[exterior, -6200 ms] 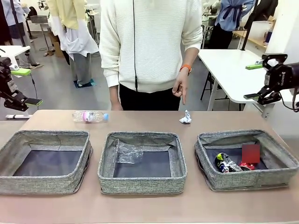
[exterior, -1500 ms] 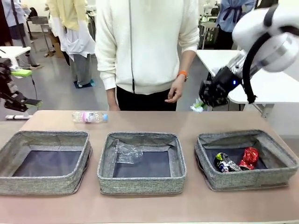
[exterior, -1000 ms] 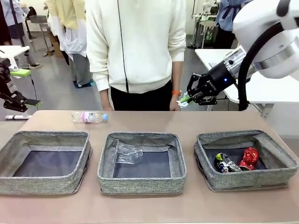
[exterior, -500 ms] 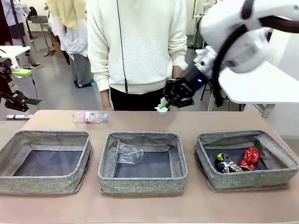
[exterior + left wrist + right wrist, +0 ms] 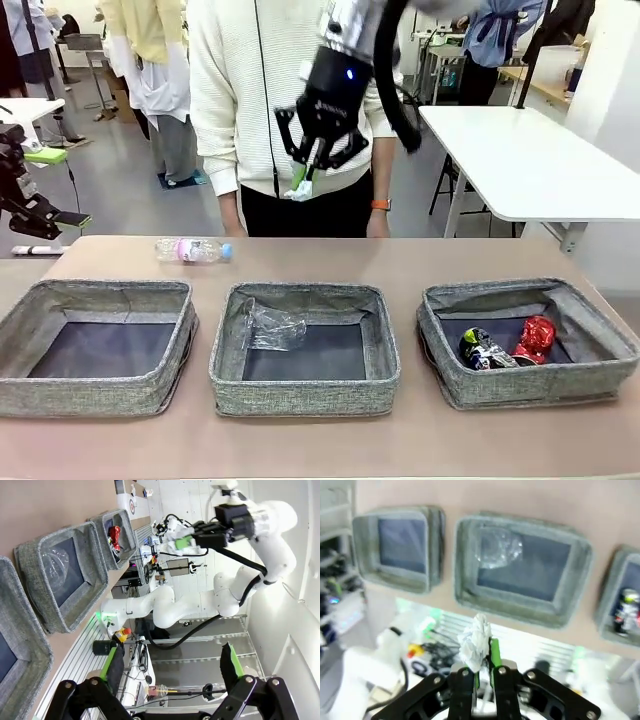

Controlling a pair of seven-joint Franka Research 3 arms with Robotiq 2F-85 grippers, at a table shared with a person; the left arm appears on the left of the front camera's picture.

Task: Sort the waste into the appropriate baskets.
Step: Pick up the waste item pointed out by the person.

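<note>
- The right tool (image 5: 303,180) is clenched on the white paper wad (image 5: 299,190). It hangs high above the surface (image 5: 420,262), in front of the person's torso and over the far edge of the middle basket (image 5: 305,392).
- In the right wrist view the wad sits pinched between the green pads, with most of its bulk standing proud of the fingertips. The grip looks shallow, so avoid abrupt swings.
- The middle basket holds the crumpled clear plastic (image 5: 270,325). The right basket (image 5: 530,385) holds the crushed red can (image 5: 535,335) and the dark printed can (image 5: 483,350). The left basket (image 5: 90,395) is empty and is the likely destination for paper.
- Centre the tool over the dark bottom of the left basket, well inside its soft walls.
- Lower the tool before releasing. The wad is light and may bounce or drift over the low rim.
- Open the fingers fully, then retract straight up so that the pads do not drag the paper out.
- The clear bottle (image 5: 192,249) lies on the surface just behind the left basket. Stay above it on the approach.
- The left tool (image 5: 171,665) is released, fingers spread wide, beside the left end of the surface. Leave clearance for it.
</note>
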